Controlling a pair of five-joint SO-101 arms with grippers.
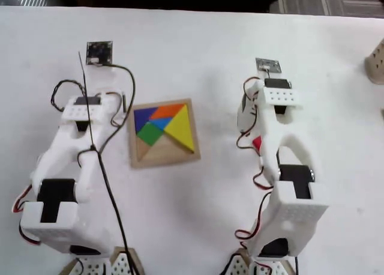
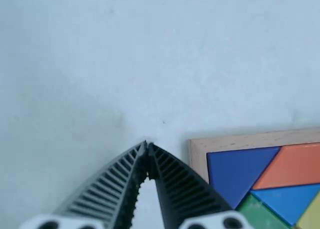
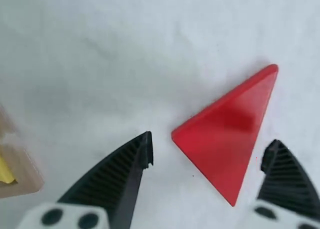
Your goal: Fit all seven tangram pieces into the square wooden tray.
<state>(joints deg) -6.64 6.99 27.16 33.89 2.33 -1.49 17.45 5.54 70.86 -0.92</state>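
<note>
Right end effector (image 3: 210, 143) above white table (image 1: 198, 47)

— How do we hold our grippers?
— Our left gripper (image 2: 148, 150) is closed, tips touching; our right gripper (image 3: 210, 144) gapes wide. Our left arm (image 1: 69, 146) and right arm (image 1: 291, 206) stretch forward, side by side.

white arms (image 1: 66, 149) with black motors (image 1: 55, 196), ribbed black jaws, red-black cables (image 1: 259, 180).
</note>
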